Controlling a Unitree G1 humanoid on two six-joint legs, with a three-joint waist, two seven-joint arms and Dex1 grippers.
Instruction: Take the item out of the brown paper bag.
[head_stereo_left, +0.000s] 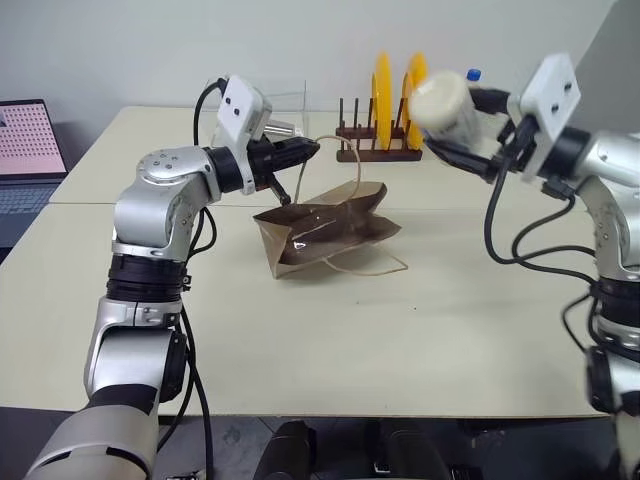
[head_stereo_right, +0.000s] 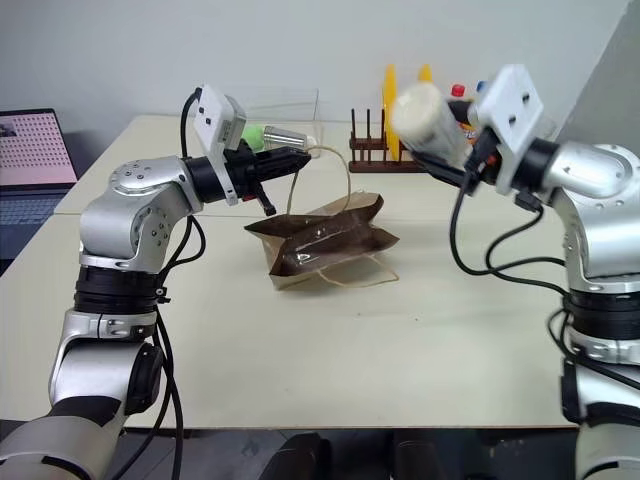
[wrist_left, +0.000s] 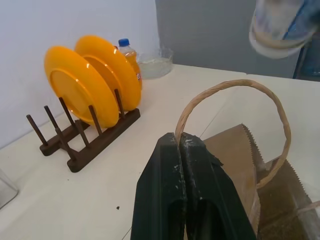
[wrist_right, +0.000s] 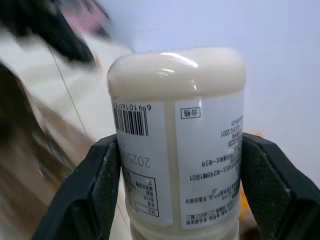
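One brown paper bag (head_stereo_left: 325, 233) lies crumpled on the pale surface (head_stereo_left: 420, 340), near the centre, with two thin loop handles. One handle (wrist_left: 235, 125) stands up and is pinched by the left pincer (head_stereo_left: 312, 148), whose two black fingers are pressed fully together on it, at about 11 o'clock from the bag. The other handle lies flat on the surface at 5 o'clock from the bag. The right pincer (wrist_right: 175, 165) holds the one item (wrist_right: 177, 135), a whitish bottle with a pale label, between its two widely spread fingers, in the air at about 2 o'clock from the bag, out of it. Behind, one wooden rack (wrist_left: 85, 142) carries two yellow plates (wrist_left: 80, 90), with one orange soda bottle (wrist_left: 130, 55) beside them.
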